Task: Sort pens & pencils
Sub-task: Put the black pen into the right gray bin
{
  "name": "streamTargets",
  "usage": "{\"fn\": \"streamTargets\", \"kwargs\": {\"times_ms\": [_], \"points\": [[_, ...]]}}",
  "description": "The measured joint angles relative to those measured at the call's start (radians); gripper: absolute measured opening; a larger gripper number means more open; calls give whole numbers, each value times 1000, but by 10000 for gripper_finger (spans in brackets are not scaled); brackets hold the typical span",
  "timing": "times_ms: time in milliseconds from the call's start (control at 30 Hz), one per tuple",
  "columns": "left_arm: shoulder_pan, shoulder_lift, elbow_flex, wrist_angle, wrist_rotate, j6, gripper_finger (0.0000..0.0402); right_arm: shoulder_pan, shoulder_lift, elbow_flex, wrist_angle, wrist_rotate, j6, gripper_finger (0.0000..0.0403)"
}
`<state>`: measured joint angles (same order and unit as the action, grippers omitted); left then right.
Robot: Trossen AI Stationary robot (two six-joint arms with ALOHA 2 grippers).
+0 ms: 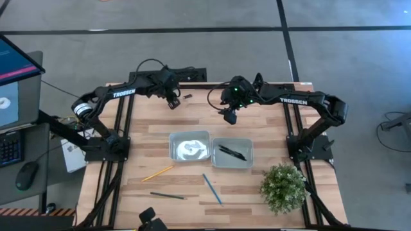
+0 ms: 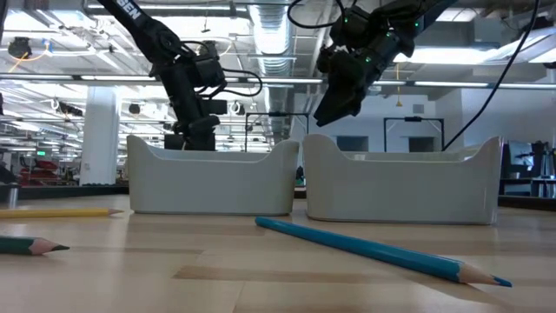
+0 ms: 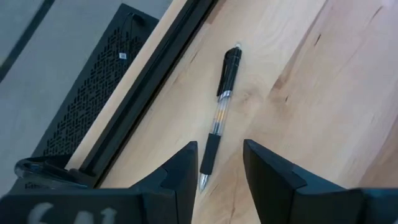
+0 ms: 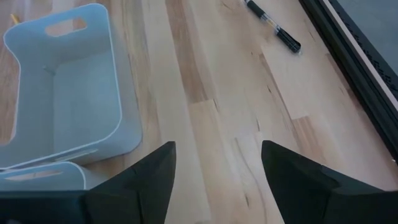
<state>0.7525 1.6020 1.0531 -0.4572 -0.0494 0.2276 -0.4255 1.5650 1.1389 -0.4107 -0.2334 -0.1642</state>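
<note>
blue pencil [image 2: 382, 252] tip cut off, pens [image 1: 231, 153] in bin too small to count

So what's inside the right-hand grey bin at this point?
In the high view, the right grey plastic bin holds black pens, apparently two lying crossed; the exact count is hard to tell. From table height its wall hides the contents entirely. The left grey bin shows only glare.

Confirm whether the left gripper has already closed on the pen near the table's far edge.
No. In the left wrist view the left gripper is open, its fingers apart above the pen, which lies flat on the table.
</note>
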Motion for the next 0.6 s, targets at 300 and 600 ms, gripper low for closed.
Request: {"fn": "streamTargets", "kwargs": {"times_ms": [300, 600], "points": [[0, 0, 0, 3, -44, -2, 135, 0, 0, 0, -16, 0, 0, 260], [-2, -1, 0, -29, -157, -61, 135, 0, 0, 0, -16, 0, 0, 260]]}}
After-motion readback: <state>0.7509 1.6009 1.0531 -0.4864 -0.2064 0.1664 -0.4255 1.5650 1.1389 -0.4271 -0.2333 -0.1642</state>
